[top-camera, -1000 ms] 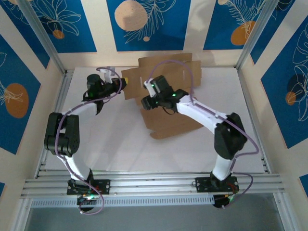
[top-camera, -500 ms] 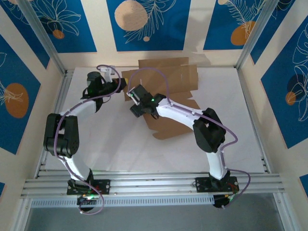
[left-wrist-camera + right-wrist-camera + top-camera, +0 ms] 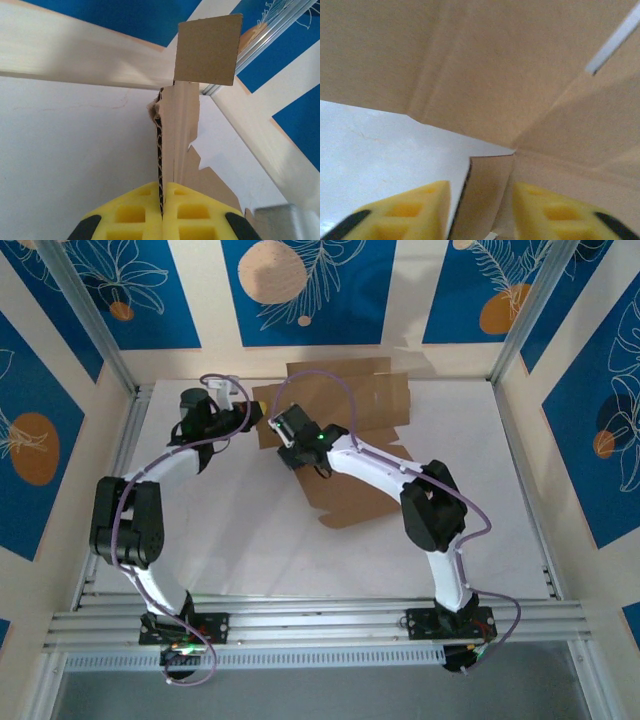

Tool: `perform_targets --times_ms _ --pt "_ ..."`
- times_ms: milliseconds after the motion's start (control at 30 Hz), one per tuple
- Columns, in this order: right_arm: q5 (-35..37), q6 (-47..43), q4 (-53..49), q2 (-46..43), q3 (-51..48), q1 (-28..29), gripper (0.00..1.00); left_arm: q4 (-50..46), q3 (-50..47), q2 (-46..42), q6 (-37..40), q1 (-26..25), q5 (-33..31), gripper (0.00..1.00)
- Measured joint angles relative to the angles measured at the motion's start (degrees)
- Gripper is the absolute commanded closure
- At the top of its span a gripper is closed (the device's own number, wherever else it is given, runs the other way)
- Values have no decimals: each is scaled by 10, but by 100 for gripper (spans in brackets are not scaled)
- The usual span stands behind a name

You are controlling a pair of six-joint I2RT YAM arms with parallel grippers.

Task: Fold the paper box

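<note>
Left tool is clamped tight on the left edge of the paper box, and I can see the corrugated edge sandwiched right between the yellow pads. The box itself is sitting toward the back of the white tabletop, mostly spread out flat. Right tool has a pad either side of a small flap near that same left side, but honestly I can't tell if it's pinching or just straddling it.

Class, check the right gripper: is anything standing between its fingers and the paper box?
Nothing visible. A flap of the paper box sits between the open fingers of the right gripper; the left gripper is shut on another edge.
</note>
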Motion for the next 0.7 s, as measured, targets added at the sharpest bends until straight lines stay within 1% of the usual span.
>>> perform_targets --times_ms 100,133,233,367,500,533,633,700 --pt "-41 24 10 -14 -32 -22 83 0 0 -8 1 0 2 100" --pt "-56 31 16 -21 -43 -30 85 0 0 -9 1 -1 2 100" --pt "-119 67 50 -54 -91 -58 86 0 -1 -10 2 -4 4 100" --pt "-238 121 117 -102 -163 -105 86 5 -1 -10 1 -5 6 100" --pt "-375 177 185 -106 -202 -155 84 13 -1 -10 0 -6 13 100" --pt "-398 187 194 -103 -204 -163 83 15 -1 -10 0 -6 14 100" --pt "-468 217 219 -84 -203 -187 77 20 -3 -15 0 -7 15 100" --pt "-500 229 228 -67 -201 -193 72 21 -3 -18 1 -9 15 100"
